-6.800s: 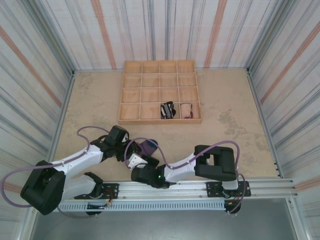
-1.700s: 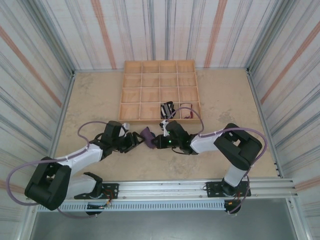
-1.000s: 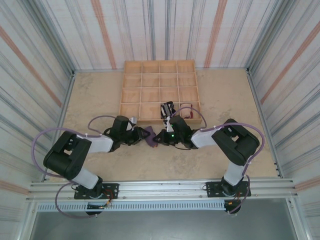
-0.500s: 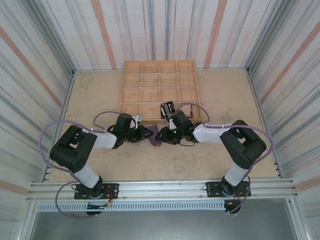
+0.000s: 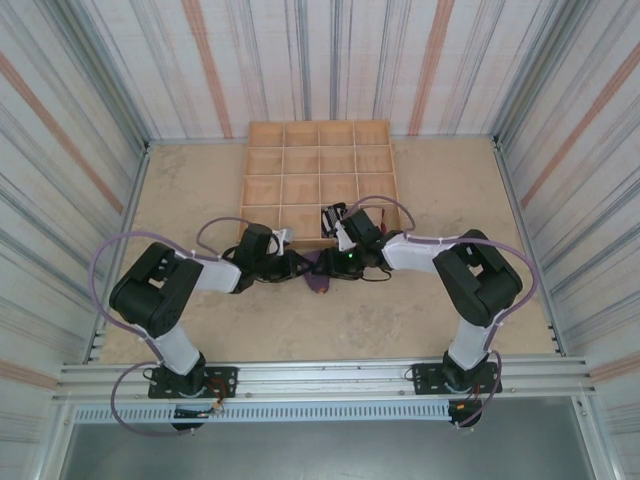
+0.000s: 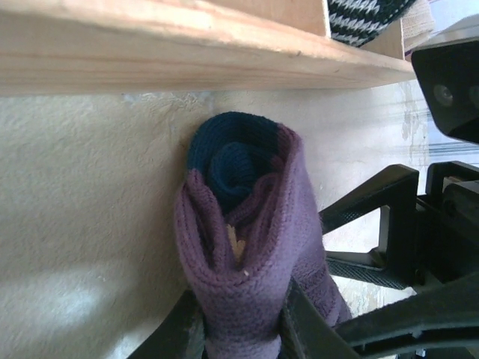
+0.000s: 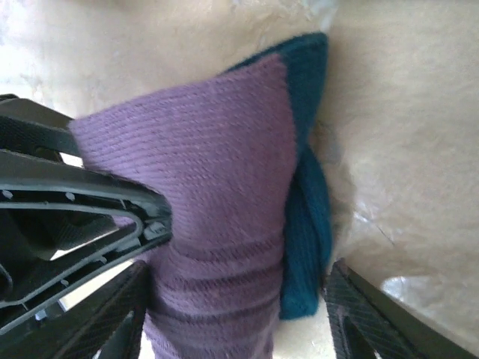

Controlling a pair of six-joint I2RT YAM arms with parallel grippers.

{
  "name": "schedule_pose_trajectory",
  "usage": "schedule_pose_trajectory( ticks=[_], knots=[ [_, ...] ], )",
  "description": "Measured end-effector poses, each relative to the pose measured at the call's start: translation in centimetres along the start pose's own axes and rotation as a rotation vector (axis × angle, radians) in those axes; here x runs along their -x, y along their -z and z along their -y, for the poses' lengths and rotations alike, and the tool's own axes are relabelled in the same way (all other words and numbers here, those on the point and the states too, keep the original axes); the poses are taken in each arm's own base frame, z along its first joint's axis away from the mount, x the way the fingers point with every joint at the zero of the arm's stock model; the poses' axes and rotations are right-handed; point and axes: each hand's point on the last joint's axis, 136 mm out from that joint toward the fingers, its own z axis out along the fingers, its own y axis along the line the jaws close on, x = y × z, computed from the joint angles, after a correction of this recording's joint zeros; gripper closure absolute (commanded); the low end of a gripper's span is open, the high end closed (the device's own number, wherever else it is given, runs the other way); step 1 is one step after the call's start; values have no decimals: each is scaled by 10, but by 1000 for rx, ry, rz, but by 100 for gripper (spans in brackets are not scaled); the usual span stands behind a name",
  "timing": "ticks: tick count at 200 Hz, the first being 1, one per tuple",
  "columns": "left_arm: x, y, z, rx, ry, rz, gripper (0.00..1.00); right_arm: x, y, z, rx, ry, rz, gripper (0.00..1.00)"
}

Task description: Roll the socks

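A purple sock [image 6: 247,254], rolled up with its teal toe [image 6: 233,161] at the core, lies on the table against the wooden tray's front wall [image 6: 187,56]. My left gripper [image 6: 239,333] is shut on the roll's purple end, with a finger [image 6: 303,329] pressed to each side. My right gripper [image 7: 239,321] is open and straddles the same sock [image 7: 209,202] from the other side, with a gap between one finger [image 7: 367,314] and the teal part [image 7: 307,224]. From above, the roll [image 5: 318,276] sits between the left gripper [image 5: 298,268] and the right gripper [image 5: 335,266]. A black-and-white striped sock [image 5: 332,218] fills a front tray compartment.
The gridded wooden tray [image 5: 262,185] stands just beyond both grippers, most of its compartments bare. The striped sock [image 6: 367,15] peeks over its wall. Striped walls enclose the table on three sides. The arms' cables loop above the table near the tray's front.
Both grippers carried the purple roll toward the tray's front wall. The right gripper opened and let go of it. The left gripper tightened on it.
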Motion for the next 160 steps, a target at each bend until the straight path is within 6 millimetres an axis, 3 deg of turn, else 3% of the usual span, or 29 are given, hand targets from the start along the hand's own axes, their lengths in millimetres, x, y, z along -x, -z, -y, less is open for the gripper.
schedule_pose_trajectory(
  ticks=[29, 48, 80, 118, 160],
  knots=[
    [0, -2, 0, -7, -2, -2, 90, 0, -5, -1, 26, 16, 0, 57],
    [1, -3, 0, -8, -1, -4, 88, -1, -7, -2, 45, 28, 8, 73],
    [3, -2, -1, -2, -1, 7, 68, 0, -6, -4, 85, 24, 32, 100],
    [0, 6, 1, 27, -2, 1, 35, 0, -5, -7, 101, 27, 45, 100],
    [-5, 34, -2, 102, 26, -16, 25, -5, -2, -9, 86, 4, 35, 100]
  ],
)
